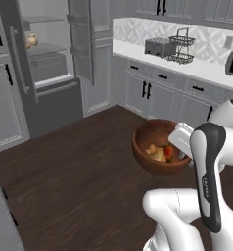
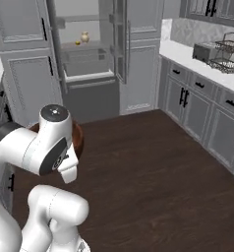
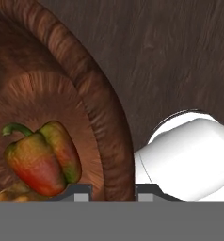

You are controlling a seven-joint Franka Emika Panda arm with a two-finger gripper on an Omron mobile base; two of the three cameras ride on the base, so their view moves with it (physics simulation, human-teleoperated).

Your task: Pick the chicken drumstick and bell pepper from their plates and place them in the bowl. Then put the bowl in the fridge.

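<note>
Gripper: you see the gripper (image 3: 113, 190) with one fingertip inside the bowl's wall and one outside, the rim between them; it is closed on that rim.
Bowl: the reddish-brown bowl (image 1: 149, 135) hangs from the hand above the dark wood floor (image 1: 79, 166), clear of the counter.
Bell pepper: the bell pepper (image 3: 41, 157) lies on the bowl's bottom near the gripped wall; in the hand view its green stem points to the upper left.
Chicken drumstick: a tan piece (image 1: 157, 154) lies just beside the pepper; you cannot tell its long axis.
Fridge: the fridge (image 2: 87, 54) stands far ahead with its door (image 2: 120, 39) open, a small jar (image 2: 84, 37) on a shelf.
Counter: a toaster (image 1: 159, 47) and wire rack (image 1: 181, 47) sit on the far counter (image 1: 187, 63).
</note>
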